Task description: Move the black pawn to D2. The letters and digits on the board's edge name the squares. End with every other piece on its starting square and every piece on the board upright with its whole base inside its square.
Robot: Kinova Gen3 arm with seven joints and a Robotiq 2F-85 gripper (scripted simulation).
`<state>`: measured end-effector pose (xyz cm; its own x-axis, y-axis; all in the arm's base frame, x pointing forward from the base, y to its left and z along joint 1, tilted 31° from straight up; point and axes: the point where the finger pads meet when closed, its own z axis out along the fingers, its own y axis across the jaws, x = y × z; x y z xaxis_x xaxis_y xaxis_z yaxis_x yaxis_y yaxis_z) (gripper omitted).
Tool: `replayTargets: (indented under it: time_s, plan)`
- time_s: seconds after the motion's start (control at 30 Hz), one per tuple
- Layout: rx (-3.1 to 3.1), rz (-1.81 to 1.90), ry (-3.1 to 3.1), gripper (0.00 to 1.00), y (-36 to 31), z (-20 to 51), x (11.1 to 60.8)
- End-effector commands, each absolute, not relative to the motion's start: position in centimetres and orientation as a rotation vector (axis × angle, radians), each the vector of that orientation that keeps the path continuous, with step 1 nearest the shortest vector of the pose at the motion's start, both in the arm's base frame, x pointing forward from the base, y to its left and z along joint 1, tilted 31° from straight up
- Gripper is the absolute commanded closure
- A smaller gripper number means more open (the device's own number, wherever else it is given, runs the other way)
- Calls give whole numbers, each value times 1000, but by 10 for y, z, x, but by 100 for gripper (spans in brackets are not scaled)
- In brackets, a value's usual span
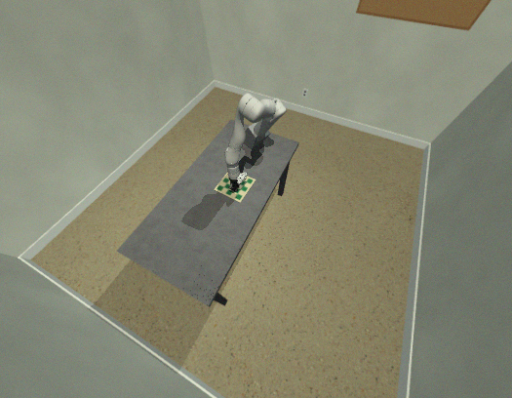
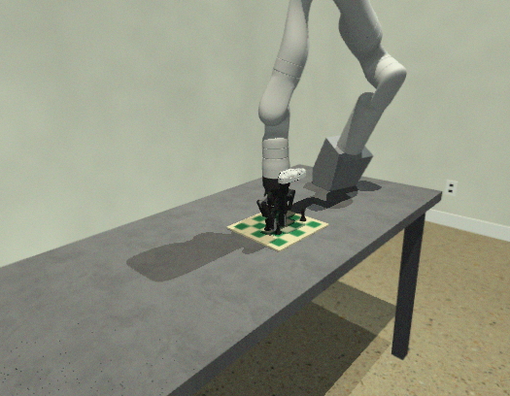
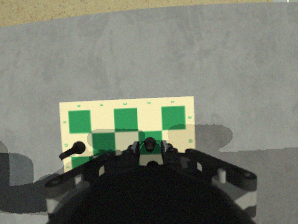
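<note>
I stand low over the small green-and-cream chessboard [image 3: 186, 102], my gripper [image 3: 150, 147] partly open with the black pawn [image 3: 148, 144] between its fingers, loose rather than clamped. A second dark piece [image 3: 75, 149] stands near the board's left edge. If I lift with one finger touching the pawn, I judge it could tip or slide across a square line.

Top: high in a room corner, far off, looking down on my whole worktop [image 1: 185, 234].
Exterior: beside the worktop, nearer, facing my arm.
Wrist: close, straight down.
Shared: chessboard [image 3: 80, 107].
</note>
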<state>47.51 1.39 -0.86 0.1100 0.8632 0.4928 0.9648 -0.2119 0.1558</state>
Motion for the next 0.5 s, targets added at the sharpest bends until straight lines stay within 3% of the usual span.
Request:
replayTargets:
  time_s: [0.0, 0.47]
  plan:
    - [-2182, -734, -1824, 66, 6, 5, 472]
    - [-2182, -735, -1824, 66, -20, 55, 458]
